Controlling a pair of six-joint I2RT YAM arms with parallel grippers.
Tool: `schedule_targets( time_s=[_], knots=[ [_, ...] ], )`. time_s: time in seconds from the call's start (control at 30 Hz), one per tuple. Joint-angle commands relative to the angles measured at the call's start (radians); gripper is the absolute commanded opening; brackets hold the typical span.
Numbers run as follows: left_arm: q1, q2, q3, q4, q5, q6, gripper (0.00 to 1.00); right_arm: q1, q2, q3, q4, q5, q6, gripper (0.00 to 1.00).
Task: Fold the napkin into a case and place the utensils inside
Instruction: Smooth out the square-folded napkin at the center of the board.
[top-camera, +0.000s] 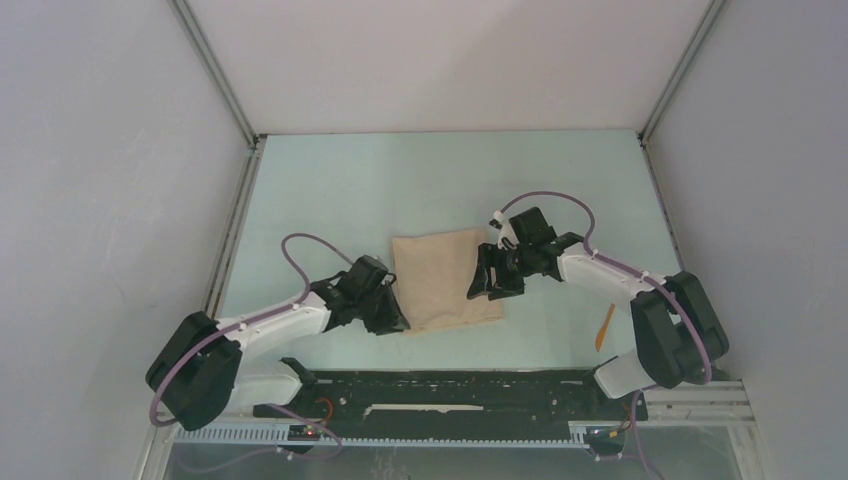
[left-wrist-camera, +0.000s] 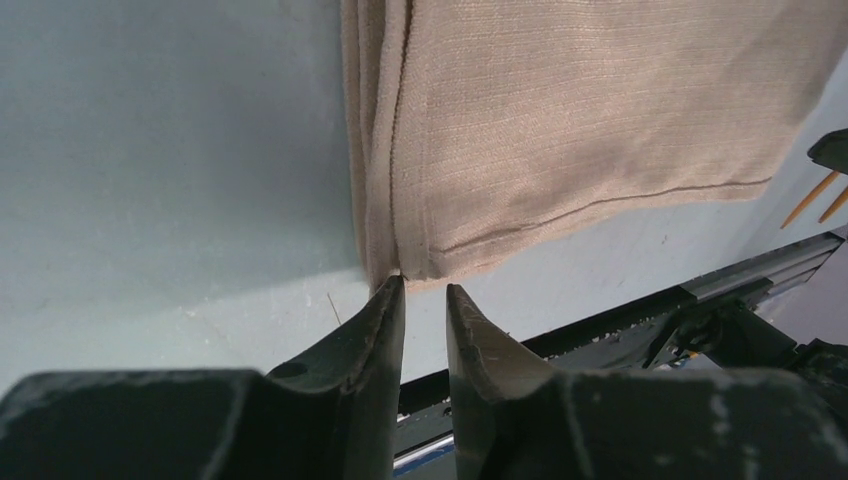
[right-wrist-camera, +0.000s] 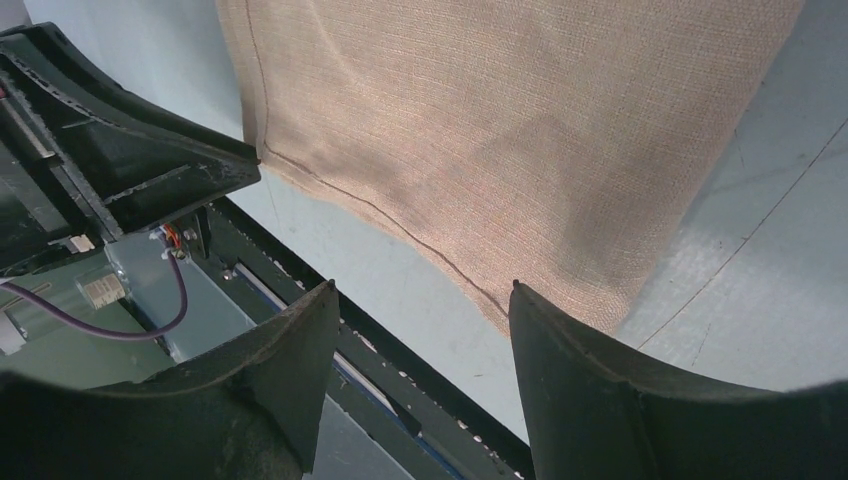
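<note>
Napkin (top-camera: 440, 278) is laid folded at frame centre. Left gripper (left-wrist-camera: 423, 290) is held narrowly apart at its near corner, right gripper (right-wrist-camera: 420, 290) wide apart; nothing is clamped. Layers may be split by the pinch and the fold dragged askew.

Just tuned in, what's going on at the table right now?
Both grippers are at the napkin, which lies folded into a layered rectangle in the middle of the table. The left gripper sits low at its near left corner, jaws only narrowly apart with nothing between them. The right gripper hovers by the near right corner, wide open and empty. The utensils lie off to the right, apart from the cloth and not yet tucked in.
</note>
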Motion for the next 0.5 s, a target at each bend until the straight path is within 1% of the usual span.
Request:
schedule_targets(
  time_s=[0.0,0.13,0.3,0.47],
  knots=[
    [-0.008,0.026,0.022,0.046,-0.009,-0.007,0.29,-0.007,-0.039,-0.008,0.019,-0.007,0.004,0.71],
    [-0.010,0.035,0.021,0.046,-0.014,-0.004,0.34,-0.007,-0.040,-0.007,0.021,-0.008,0.005,0.71],
    [-0.010,0.054,0.037,0.046,-0.020,0.005,0.34,-0.006,-0.038,-0.009,0.026,-0.011,0.008,0.70],
    [-0.009,0.066,0.047,0.049,-0.028,0.012,0.36,-0.006,-0.040,-0.009,0.024,-0.011,0.006,0.70]
  ],
)
